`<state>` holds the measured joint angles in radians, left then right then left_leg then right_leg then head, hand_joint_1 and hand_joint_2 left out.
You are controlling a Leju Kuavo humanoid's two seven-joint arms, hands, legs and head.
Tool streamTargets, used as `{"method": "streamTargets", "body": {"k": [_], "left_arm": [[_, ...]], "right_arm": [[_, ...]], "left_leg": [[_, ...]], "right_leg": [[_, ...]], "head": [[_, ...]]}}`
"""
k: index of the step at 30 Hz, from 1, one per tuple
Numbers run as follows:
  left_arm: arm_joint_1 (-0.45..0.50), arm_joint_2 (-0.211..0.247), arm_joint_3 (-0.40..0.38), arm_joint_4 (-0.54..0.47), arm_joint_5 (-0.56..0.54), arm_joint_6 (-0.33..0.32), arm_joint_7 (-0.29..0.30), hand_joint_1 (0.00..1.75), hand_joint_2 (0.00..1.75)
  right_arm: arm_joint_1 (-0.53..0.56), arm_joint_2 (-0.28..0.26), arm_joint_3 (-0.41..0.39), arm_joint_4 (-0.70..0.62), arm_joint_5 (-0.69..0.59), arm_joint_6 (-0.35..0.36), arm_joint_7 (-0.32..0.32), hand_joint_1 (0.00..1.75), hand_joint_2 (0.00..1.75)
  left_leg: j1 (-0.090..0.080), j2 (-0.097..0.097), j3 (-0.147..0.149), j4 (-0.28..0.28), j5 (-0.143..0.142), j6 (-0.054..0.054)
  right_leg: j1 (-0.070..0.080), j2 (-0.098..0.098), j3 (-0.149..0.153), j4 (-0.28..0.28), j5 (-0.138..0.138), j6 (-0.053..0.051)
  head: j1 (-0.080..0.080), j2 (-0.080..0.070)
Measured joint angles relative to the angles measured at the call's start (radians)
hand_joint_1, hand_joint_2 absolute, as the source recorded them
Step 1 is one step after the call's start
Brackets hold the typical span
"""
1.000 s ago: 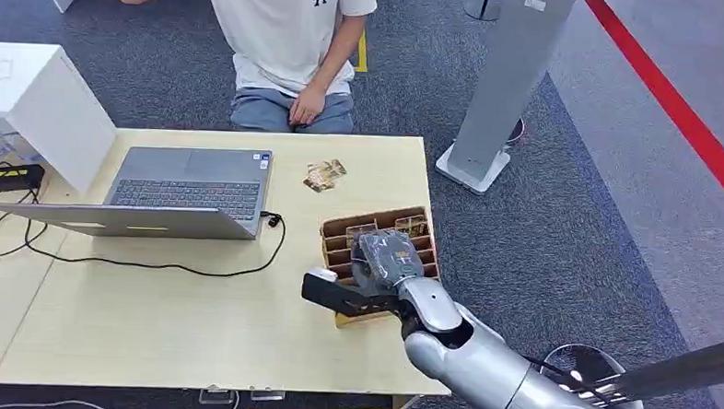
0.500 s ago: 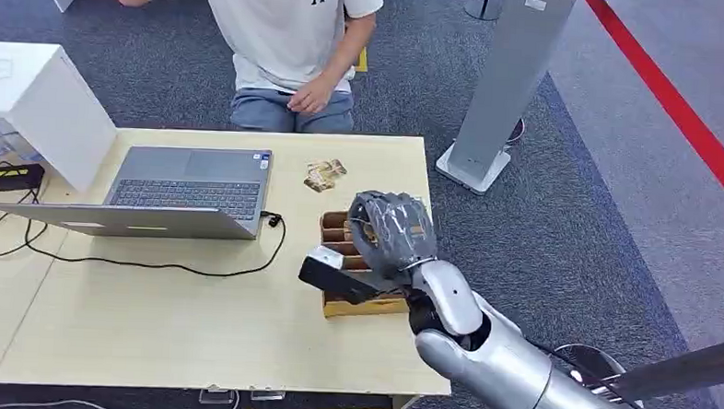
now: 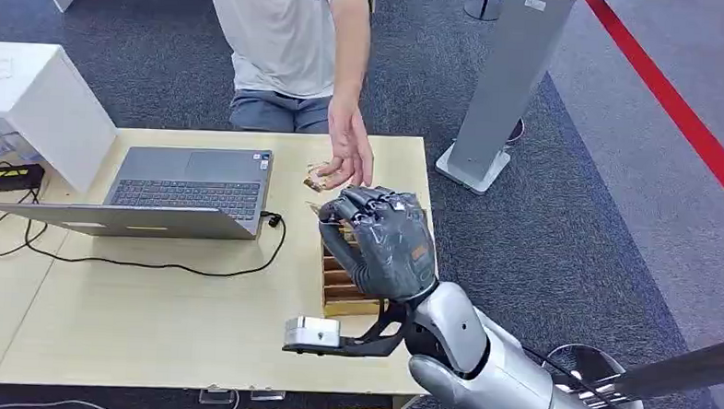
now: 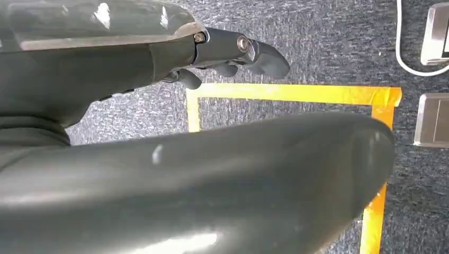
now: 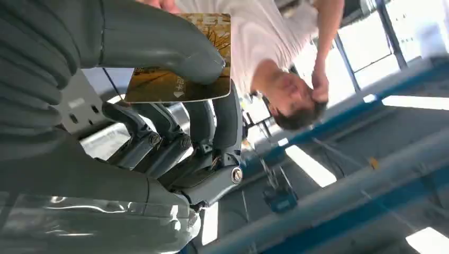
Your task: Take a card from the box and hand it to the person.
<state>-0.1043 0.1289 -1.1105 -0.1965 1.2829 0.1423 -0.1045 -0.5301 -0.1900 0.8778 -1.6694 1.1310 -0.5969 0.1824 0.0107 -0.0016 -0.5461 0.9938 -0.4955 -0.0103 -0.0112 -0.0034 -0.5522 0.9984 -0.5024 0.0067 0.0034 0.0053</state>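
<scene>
Right hand (image 3: 381, 242) sits low and right of the middle in the head view, lifted up off the table, and it holds a card. In the right wrist view the thick thumb presses the gold card (image 5: 180, 58) against the dark fingers (image 5: 174, 148), so the grip looks snug. A second ago this hand was down in the box, and half a second ago it was just rising. Now it is higher and turned more toward the person. So the card is out, and that part of the job looks done.

Under the hand, the brown box (image 3: 350, 296) with its little slots rests on the right end of the table (image 3: 150, 324). More cards stand inside it.

Just past the robot's fingers, the person's hand (image 3: 347, 153) reaches down over the table with its fingers apart. Before, it rested in the person's lap. It is very near the robot's hand but not touching it. I think the person is ready to take the card, so the hand-over is the step happening now.

Beside that hand, a few loose cards (image 3: 318, 177) lie on the table. To the left is an open laptop (image 3: 188, 192) with a black cable.

Left hand (image 4: 159, 79) hangs by the floor, near yellow tape. It holds nothing and its fingers look a bit apart.
</scene>
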Motion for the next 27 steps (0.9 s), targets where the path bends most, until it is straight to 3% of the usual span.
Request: {"method": "streamTargets", "body": {"k": [5,14,19,27], "left_arm": [[0.000,-0.003,0.000,0.000,-0.002,-0.002,0.001,0.00,0.00],[0.000,-0.008,-0.003,0.000,-0.010,-0.002,0.008,0.00,0.00],[-0.002,-0.012,-0.009,0.000,-0.011,-0.006,0.017,0.00,0.00],[-0.002,-0.013,-0.014,0.000,-0.011,-0.040,0.017,0.00,0.00]], "right_arm": [[0.013,0.011,-0.004,0.025,0.118,-0.088,-0.036,1.75,1.75],[0.072,0.080,-0.106,0.034,0.211,-0.093,-0.244,1.75,1.75],[0.108,0.148,-0.202,0.034,0.239,-0.093,-0.355,1.75,1.75],[0.133,0.212,-0.291,0.049,0.234,-0.094,-0.405,1.75,1.75]], "left_leg": [[0.000,0.000,0.000,0.000,0.000,0.000],[0.000,0.000,0.000,0.000,0.000,0.000],[0.000,0.000,0.000,0.000,0.000,0.000],[0.000,0.000,0.000,0.000,0.000,0.000]], "right_leg": [[0.000,0.000,0.000,0.000,0.000,0.000],[0.000,0.000,0.000,0.000,0.000,0.000],[0.000,0.000,0.000,0.000,0.000,0.000],[0.000,0.000,0.000,0.000,0.000,0.000]], "head": [[0.000,0.000],[0.000,0.000],[0.000,0.000],[0.000,0.000]]}}
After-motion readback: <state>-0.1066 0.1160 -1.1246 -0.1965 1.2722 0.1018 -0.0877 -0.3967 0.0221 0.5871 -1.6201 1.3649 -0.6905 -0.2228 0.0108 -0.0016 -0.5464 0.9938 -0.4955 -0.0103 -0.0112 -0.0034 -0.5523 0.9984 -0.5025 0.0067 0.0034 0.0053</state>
